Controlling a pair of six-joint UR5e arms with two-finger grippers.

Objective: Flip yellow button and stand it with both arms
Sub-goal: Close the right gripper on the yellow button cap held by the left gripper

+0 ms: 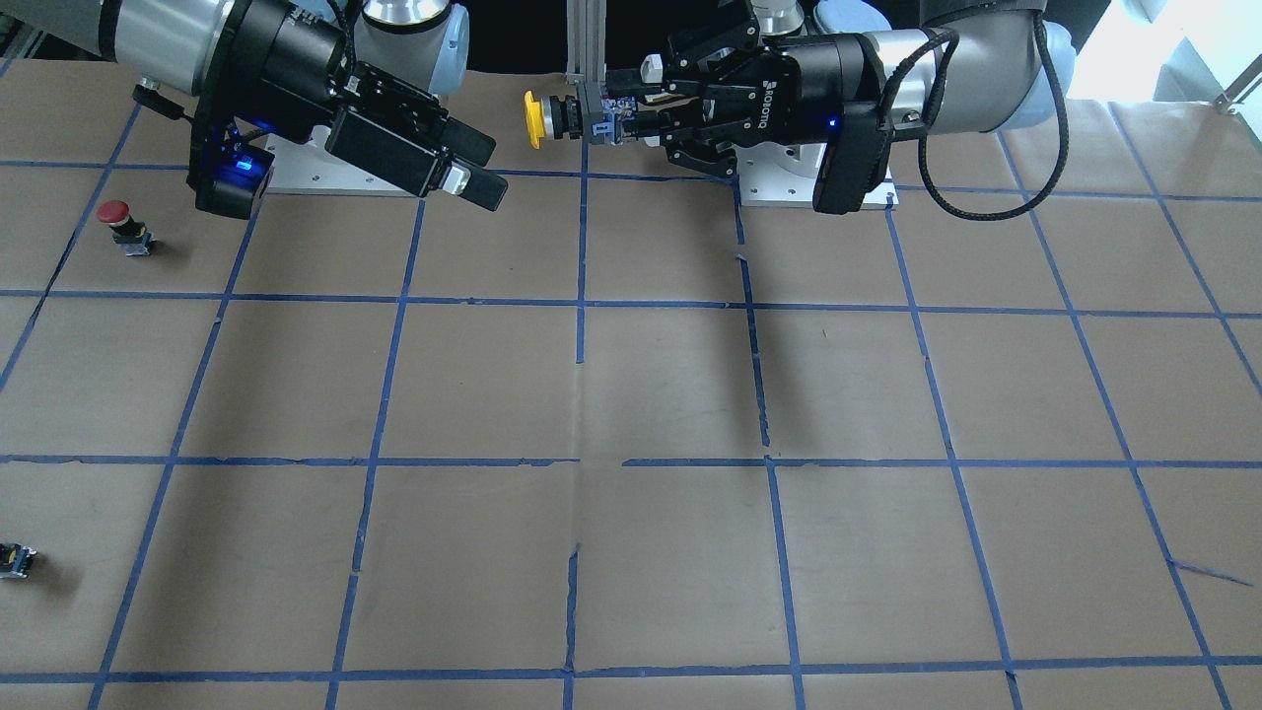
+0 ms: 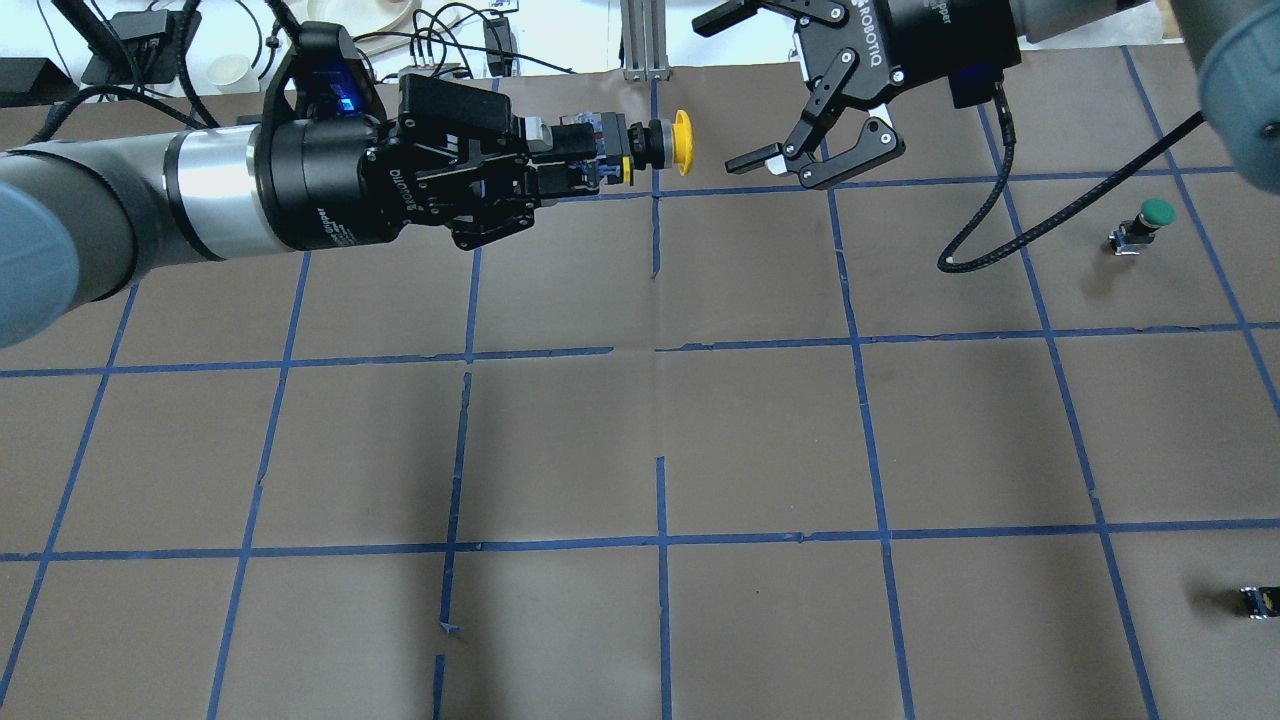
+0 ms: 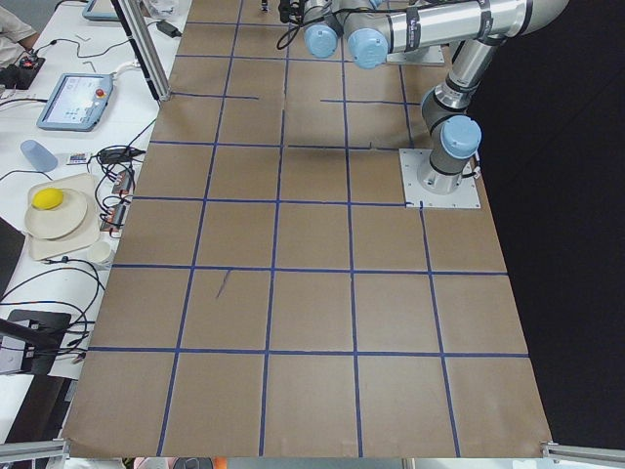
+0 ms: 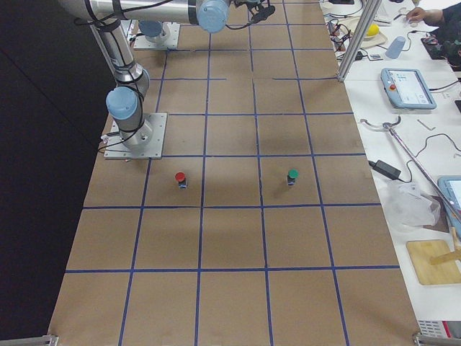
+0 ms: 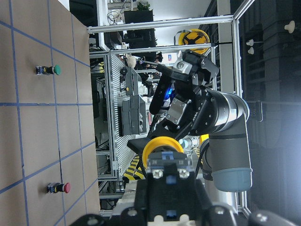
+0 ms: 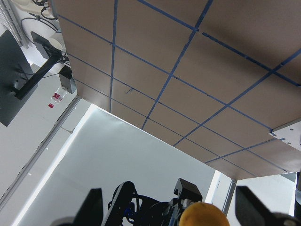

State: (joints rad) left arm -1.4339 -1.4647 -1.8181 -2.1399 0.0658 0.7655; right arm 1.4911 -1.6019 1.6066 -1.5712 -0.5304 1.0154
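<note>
The yellow button (image 2: 682, 142) is held sideways in the air over the table's far middle. My left gripper (image 2: 590, 150) is shut on its black-and-grey body, and the yellow cap (image 1: 533, 119) points toward my right gripper. My right gripper (image 2: 735, 90) is open and empty, a short way from the cap without touching it. In the left wrist view the cap (image 5: 162, 145) sits just past the gripped body, with the right gripper behind it. In the right wrist view the cap (image 6: 202, 214) shows low between the spread fingers (image 6: 94, 207).
A red-capped button (image 1: 116, 222) stands on the table on my right side, and a green-capped button (image 2: 1150, 218) stands farther out. The red-capped button's body shows at the right edge of the top view. The brown paper table (image 2: 660, 420) has blue tape grid lines.
</note>
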